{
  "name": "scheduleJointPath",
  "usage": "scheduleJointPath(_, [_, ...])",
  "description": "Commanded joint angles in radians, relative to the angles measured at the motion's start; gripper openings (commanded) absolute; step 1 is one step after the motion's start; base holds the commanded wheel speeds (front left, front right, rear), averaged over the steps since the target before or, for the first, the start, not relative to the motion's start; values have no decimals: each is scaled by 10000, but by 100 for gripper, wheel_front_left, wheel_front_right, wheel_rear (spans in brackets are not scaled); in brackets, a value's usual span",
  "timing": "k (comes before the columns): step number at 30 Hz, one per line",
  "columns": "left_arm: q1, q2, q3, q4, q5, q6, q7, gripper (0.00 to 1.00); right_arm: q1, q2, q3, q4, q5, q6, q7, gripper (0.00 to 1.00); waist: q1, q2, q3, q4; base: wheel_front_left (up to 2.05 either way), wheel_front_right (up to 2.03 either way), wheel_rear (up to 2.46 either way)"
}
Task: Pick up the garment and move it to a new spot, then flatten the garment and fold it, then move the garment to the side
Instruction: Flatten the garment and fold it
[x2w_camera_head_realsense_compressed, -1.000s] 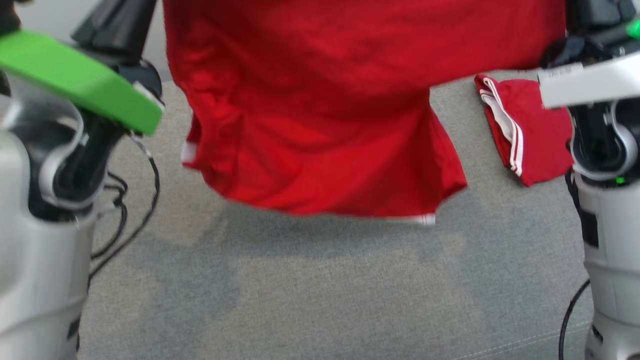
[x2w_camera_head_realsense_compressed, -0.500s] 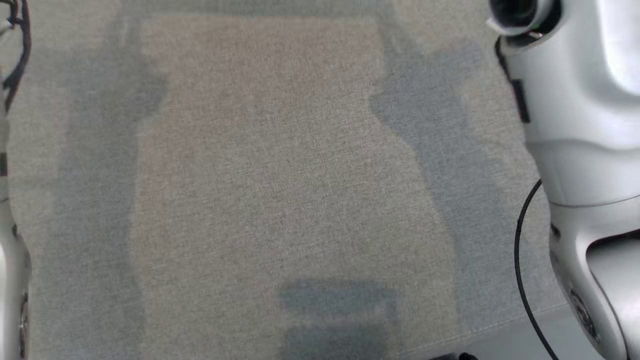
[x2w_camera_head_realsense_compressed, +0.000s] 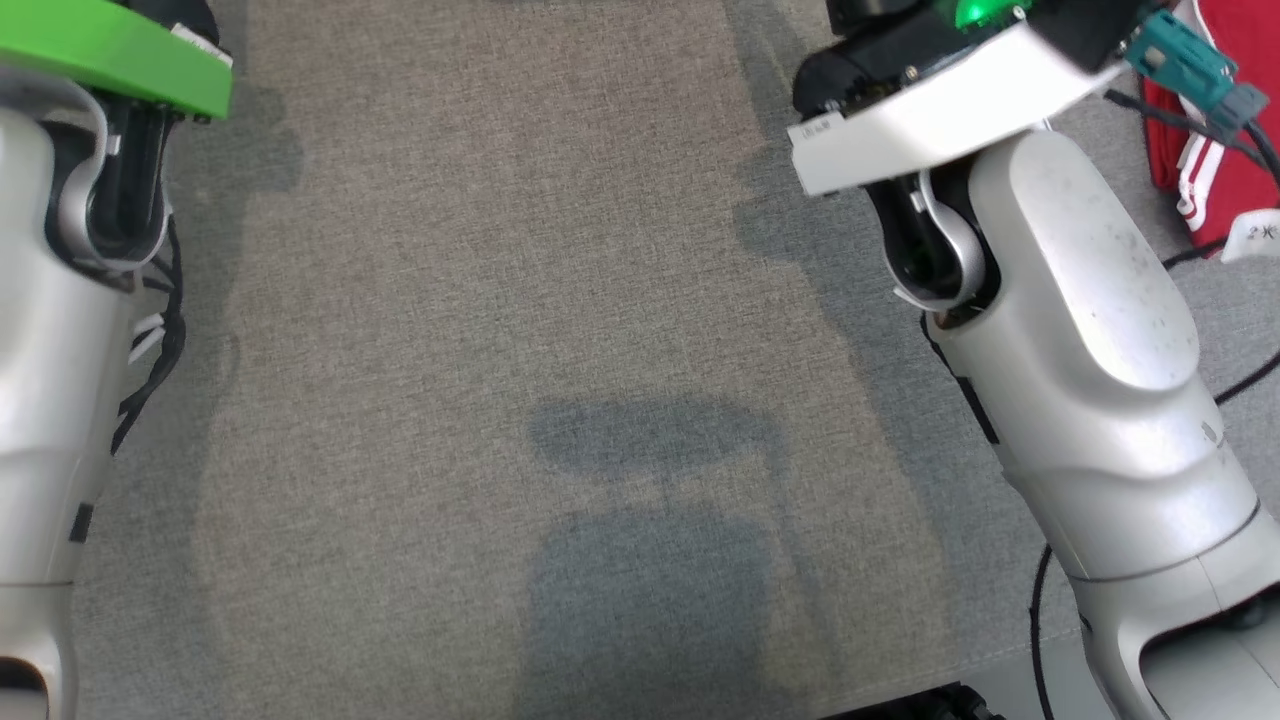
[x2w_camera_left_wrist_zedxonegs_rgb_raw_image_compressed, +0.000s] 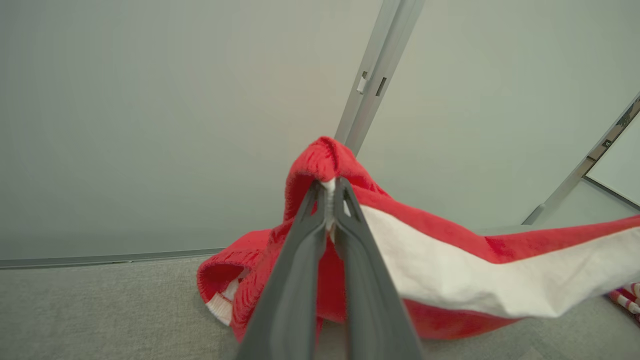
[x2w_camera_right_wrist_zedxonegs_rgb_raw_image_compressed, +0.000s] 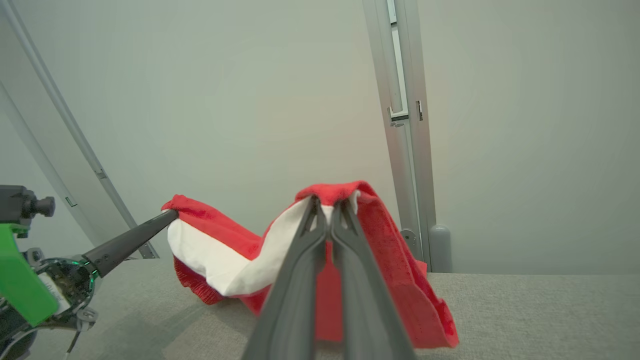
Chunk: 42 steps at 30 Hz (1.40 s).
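Red garment (x2w_camera_left_wrist_zedxonegs_rgb_raw_image_compressed: 320, 165) with a wide white band is strung up between my two tools. Its lower part droops toward the grey fabric worktop (x2w_camera_left_wrist_zedxonegs_rgb_raw_image_compressed: 100, 310), over by the far wall (x2w_camera_left_wrist_zedxonegs_rgb_raw_image_compressed: 150, 125). My left tool (x2w_camera_left_wrist_zedxonegs_rgb_raw_image_compressed: 330, 187) is clamped on one top corner, and my right tool (x2w_camera_right_wrist_zedxonegs_rgb_raw_image_compressed: 328, 202) is pinched tight on the other. The right wrist view also catches a left finger (x2w_camera_right_wrist_zedxonegs_rgb_raw_image_compressed: 130, 242) biting the garment's left end, plus the green piece (x2w_camera_right_wrist_zedxonegs_rgb_raw_image_compressed: 20, 280) on that arm. The head view looks down at the near worktop between my pale forearms (x2w_camera_head_realsense_compressed: 1080, 330). Far right there, another red piece with white stripes (x2w_camera_head_realsense_compressed: 1215, 150) lies on it.
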<state>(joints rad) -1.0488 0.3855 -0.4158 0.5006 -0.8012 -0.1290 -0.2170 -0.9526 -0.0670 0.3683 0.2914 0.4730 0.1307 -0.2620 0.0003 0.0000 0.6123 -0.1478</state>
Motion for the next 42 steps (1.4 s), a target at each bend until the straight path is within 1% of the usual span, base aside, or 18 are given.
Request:
scheduleJointPath(1, [278, 197, -50, -325, -280, -18, -79, 0, 396, -217, -126, -265, -151, -2, -36, 0, -3, 0, -390, 223, 0, 0, 0])
scheduleJointPath(4, [971, 526, -241, -918, -635, -19, -141, 0, 1174, -455, -258, -796, -292, -2, -32, 0, -3, 0, -677, 340, 0, 0, 0])
scheduleJointPath(7, [1859, 739, -469, -1565, -884, -20, -230, 0, 2048, -807, -452, -1277, -450, -2, -31, 0, -3, 0, -1031, 444, 0, 0, 0])
scheduleJointPath(10, [2997, 898, -590, -2177, -913, -20, -332, 0, 3123, -1030, -497, -1674, -546, -2, -31, 0, -3, 0, -1459, 539, 0, 0, 0])
scheduleJointPath(13, [4246, 835, -580, -2730, -862, 67, -421, 0, 4217, -1247, -699, -2028, -440, -2, -31, 0, -3, 0, -1954, 634, 0, 0, 0])
scheduleJointPath(17, [6127, 571, -351, -3524, -646, 353, -482, 0, 5868, -1320, -1118, -2643, -246, -2, -32, 0, -3, 0, -2677, 694, 0, 0, 0])
scheduleJointPath(20, [7511, 129, 179, -4203, -399, 503, -484, 0, 7007, -1259, -1535, -3096, -257, -9, -33, 0, -3, 0, -3202, 669, 0, 0, 0])
scheduleJointPath(25, [9510, -513, 895, -5089, 219, 656, -489, 0, 8513, -1204, -1913, -3743, -376, -11, -29, 0, -3, 0, -3938, 514, 0, 0, 0])
scheduleJointPath(30, [10980, -1148, 1392, -5850, 768, 734, -492, 0, 9701, -1232, -2264, -4607, -510, -14, 245, 0, -3, 0, -4395, 386, 0, 0, 0])
scheduleJointPath(33, [11548, -1287, 1481, -6191, 1018, 669, -493, 0, 10206, -1243, -2388, -5231, -579, -14, 501, 0, -3, 0, -4524, 313, 0, 0, 0])
scheduleJointPath(38, [12260, -1164, 1448, -6878, 1285, 779, -468, 0, 10738, -1437, -2385, -6252, -787, -12, 1066, 0, -3, 0, -4536, 143, 0, 0, 0])
scheduleJointPath(42, [12611, -1139, 1317, -7210, 1195, 840, -269, 0, 10952, -1540, -2455, -6565, -828, -11, 1358, 0, -3, 0, -4386, 149, 0, 0, 0])
